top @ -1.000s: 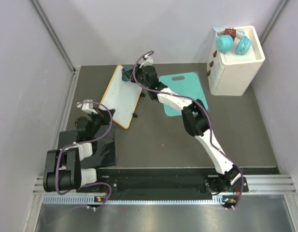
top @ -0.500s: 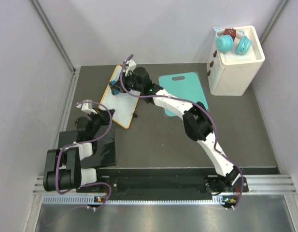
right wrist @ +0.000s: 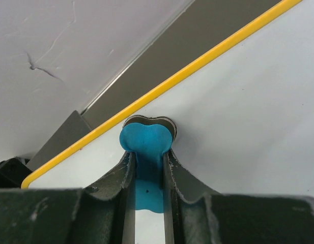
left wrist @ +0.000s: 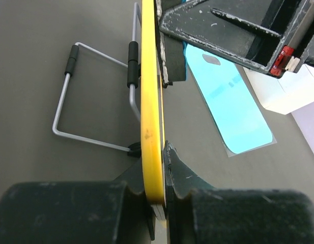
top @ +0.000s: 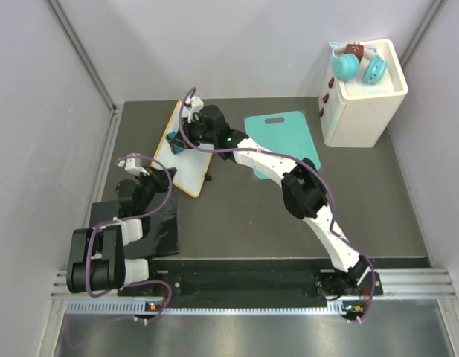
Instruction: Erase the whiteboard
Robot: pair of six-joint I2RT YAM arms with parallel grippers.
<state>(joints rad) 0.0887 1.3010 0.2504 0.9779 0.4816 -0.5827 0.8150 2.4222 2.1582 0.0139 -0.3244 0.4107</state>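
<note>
At 7 o'clock edge of whiteboard point(top: 190, 167), left fingers point(top: 153, 172) clamped on frame; right fingers point(top: 183, 140) pinching blue eraser point(right wrist: 146, 145), seemingly pressed on board near 11 o'clock.

There are two robot arms, the left arm point(top: 103, 256) and the right arm point(top: 318, 208), and two grippers, the left gripper point(left wrist: 159, 203) and the right gripper point(right wrist: 146, 162). On the table:

- one whiteboard point(top: 186, 160) at eleven o'clock
- one blue eraser point(right wrist: 145, 145)
- one wire stand point(left wrist: 80, 96)
- one teal cutting board point(top: 289, 130) at one o'clock
- one black mat point(top: 158, 230) at eight o'clock
- one white box point(top: 359, 111) at two o'clock, with two teal round things point(top: 345, 67) on top
</note>
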